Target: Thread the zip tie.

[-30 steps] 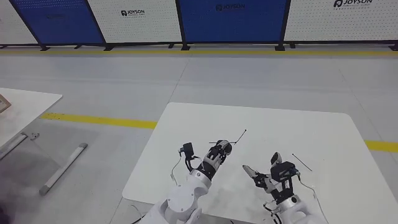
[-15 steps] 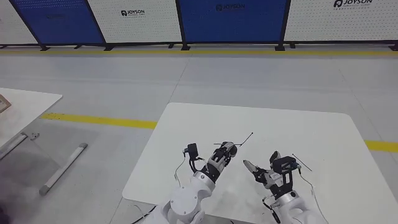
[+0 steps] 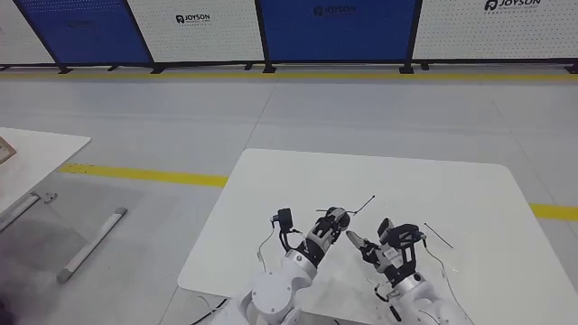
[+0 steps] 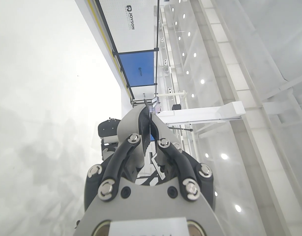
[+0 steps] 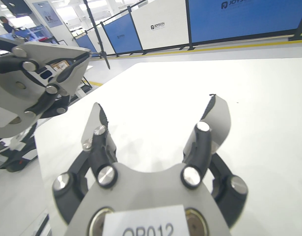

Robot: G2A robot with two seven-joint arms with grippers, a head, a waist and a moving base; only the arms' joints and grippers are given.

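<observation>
The left gripper had its fingers pressed together on the zip tie, pinching the thin black strip partway along so that a long free end jutted out over the white surface towards the far side, while a shorter end stuck out the other way. The tie was held clear of the surface, probably to present a free end to the other arm.

The right gripper hovered just beside it, nearer the robot, with its fingers spread wide and nothing between them. Seen from its own wrist, the tie and the left gripper lay off to one side rather than between the right gripper's open fingers, so it appeared to need lining up before it could take an end.

A second thin black strip, likely another zip tie, lay flat on the surface near the right arm, apart from both grippers. Nothing stood between the two grippers. Beyond the surface were a yellow floor line, blue and white fence panels and another white table off to the left.
</observation>
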